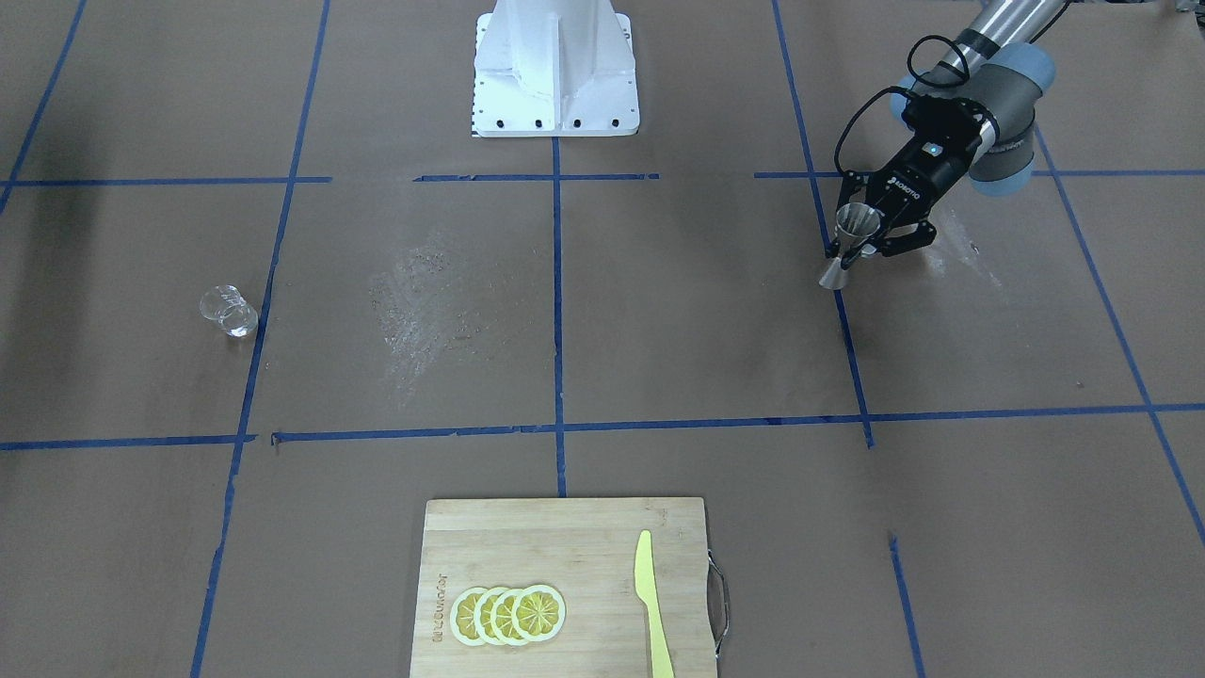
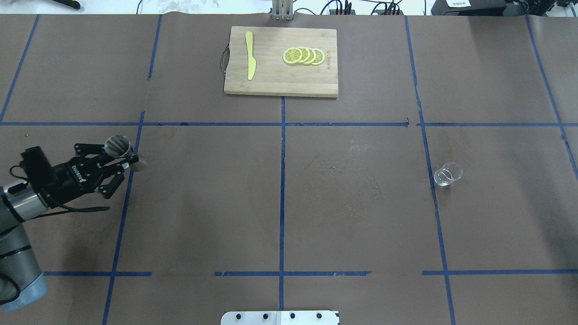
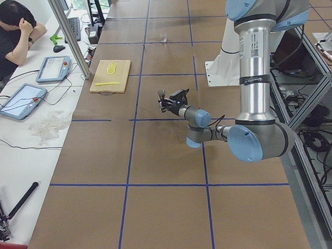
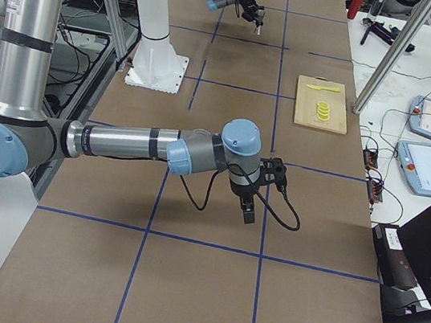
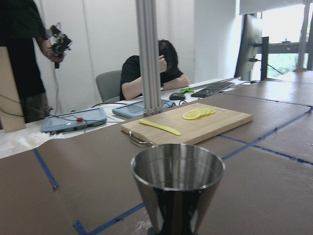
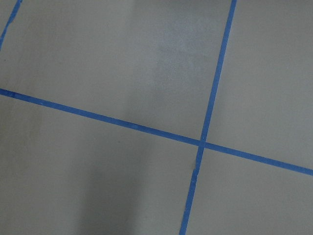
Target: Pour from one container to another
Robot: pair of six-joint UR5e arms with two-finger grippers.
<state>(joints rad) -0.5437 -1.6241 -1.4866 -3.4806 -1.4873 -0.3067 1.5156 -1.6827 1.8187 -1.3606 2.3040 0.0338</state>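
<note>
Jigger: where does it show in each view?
Front-facing: jigger upper right, in the left gripper.
Overhead: jigger at left, mid-height.
Exterior left: jigger centre, small.
Exterior right: jigger top centre, far.
Left wrist: jigger bottom centre.
Right wrist: not in view.
Landmark: bamboo cutting board.

Jigger (image 5: 177,186) base below the left wrist view's edge; right tool (image 4: 247,213) open in the exterior right view.

Well apart from the left fingers (image 1: 906,241), forward and off to their right at the far edge of the desk (image 2: 203,203), a wooden cutting board (image 2: 271,81) carries a yellow knife (image 2: 249,61) on its half nearer those fingers and four overlapping lemon slices (image 2: 304,56) on its farther half, with blue tape lines (image 2: 282,180) crossing the brown-papered desk.
</note>
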